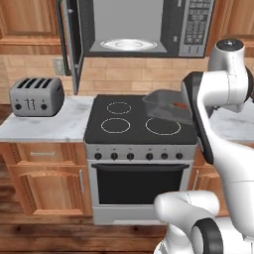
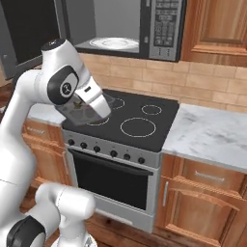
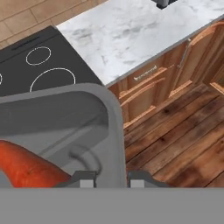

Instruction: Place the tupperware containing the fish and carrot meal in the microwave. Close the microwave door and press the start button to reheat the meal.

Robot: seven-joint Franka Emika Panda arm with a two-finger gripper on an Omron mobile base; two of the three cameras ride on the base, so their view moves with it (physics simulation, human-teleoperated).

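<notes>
The dark-grey see-through tupperware (image 1: 164, 106) hangs tilted above the stove's right burners, with an orange-red carrot piece (image 1: 181, 105) showing inside. In the hand view my gripper (image 3: 112, 180) is shut on the tub's rim (image 3: 114, 131), one tip on each side of the wall, and the carrot (image 3: 26, 168) lies at the lower left. My arm hides the fingers in the left base view. The microwave (image 1: 144, 25) sits above the stove with its door (image 1: 69, 42) swung open to the left, and the white turntable plate (image 1: 128, 44) is bare. The tub (image 2: 77, 112) is well below the cavity.
A black-topped stove (image 1: 139, 121) with an oven stands under the tub. A silver toaster (image 1: 37, 95) sits on the left marble counter. The microwave's button panel (image 2: 162, 26) is on its right side. Marble counter (image 2: 212, 135) extends right of the stove.
</notes>
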